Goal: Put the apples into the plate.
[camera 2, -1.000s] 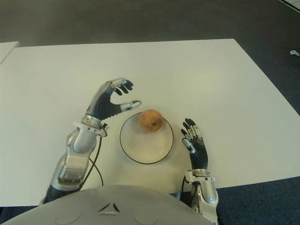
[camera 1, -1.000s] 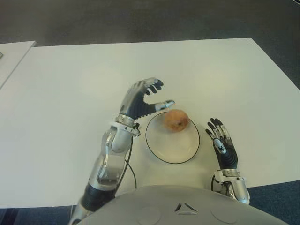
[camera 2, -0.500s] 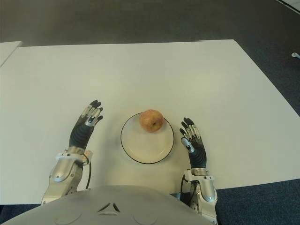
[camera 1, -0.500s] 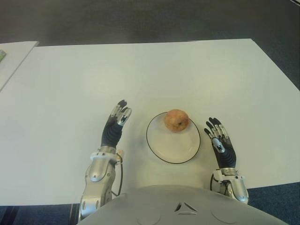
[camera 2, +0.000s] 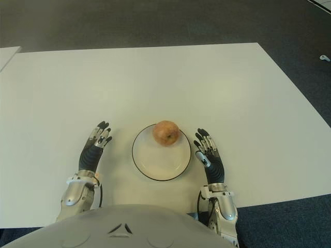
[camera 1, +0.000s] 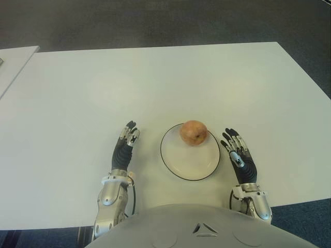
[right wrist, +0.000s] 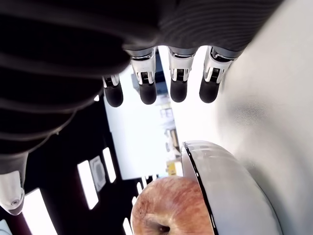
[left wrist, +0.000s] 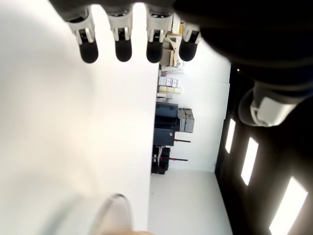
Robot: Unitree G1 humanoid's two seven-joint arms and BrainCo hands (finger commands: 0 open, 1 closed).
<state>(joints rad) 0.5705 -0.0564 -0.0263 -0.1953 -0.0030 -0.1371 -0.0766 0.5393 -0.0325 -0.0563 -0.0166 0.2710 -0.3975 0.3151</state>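
Note:
A reddish-yellow apple [camera 1: 194, 133] sits in the far part of a white plate [camera 1: 190, 161] with a dark rim, near the table's front edge. The right wrist view also shows the apple [right wrist: 168, 208] inside the plate's rim [right wrist: 205, 186]. My left hand [camera 1: 124, 146] is turned on edge just left of the plate, fingers straight and holding nothing. My right hand [camera 1: 237, 156] shows just right of the plate, fingers [right wrist: 178, 81] extended and empty.
The white table [camera 1: 155, 82] stretches wide beyond the plate. A second pale table's corner [camera 1: 13, 59] shows at the far left. Dark floor lies beyond the table's far edge and past its right edge.
My left hand, raised and open beside the apple a second ago, has pulled back and lowered on edge to the table left of the plate. The right hand shifted slightly forward.

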